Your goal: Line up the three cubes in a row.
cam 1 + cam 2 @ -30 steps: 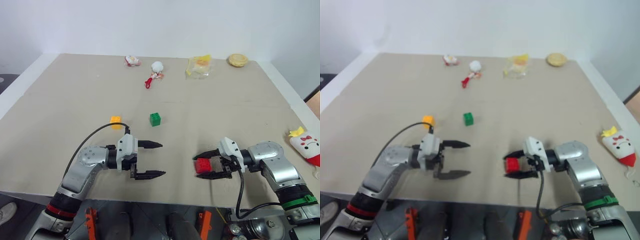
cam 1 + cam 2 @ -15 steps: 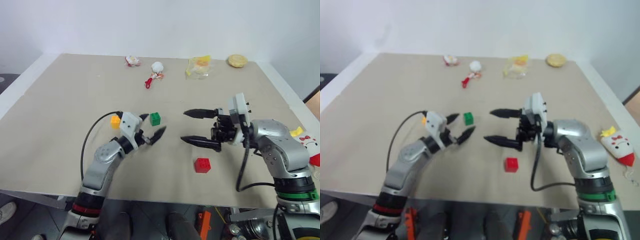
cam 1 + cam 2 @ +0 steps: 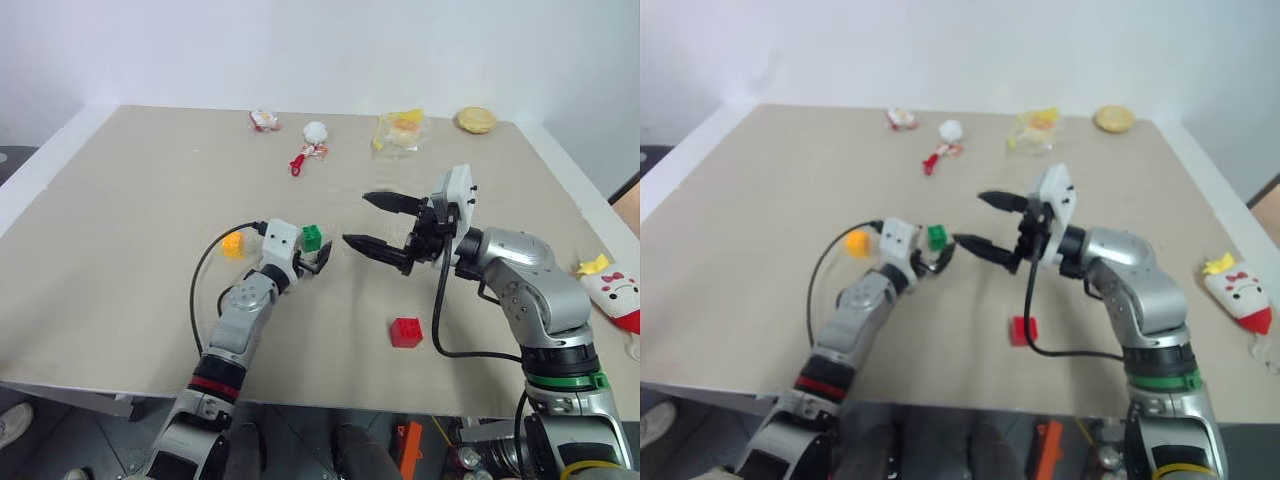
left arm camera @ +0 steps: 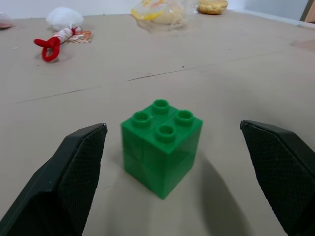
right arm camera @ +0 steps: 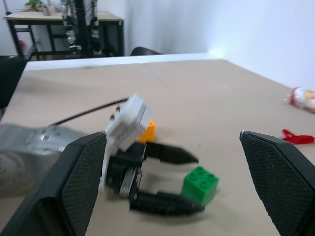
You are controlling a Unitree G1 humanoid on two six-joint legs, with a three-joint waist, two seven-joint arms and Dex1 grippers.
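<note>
My left pincer (image 4: 172,162) brackets the small green studded plastic cube (image 4: 161,145) on the beige desk (image 3: 150,200), fingers spread, ready to grip. My right pincer (image 3: 380,223) hovers released, clear of it.

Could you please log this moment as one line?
left gripper: open around green studded plastic cube | right gripper: open, empty | red studded plastic cube: on table

Bare table (image 4: 236,78) surrounds the green cube (image 4: 161,145) between left pincer (image 4: 177,162) fingers.
</note>
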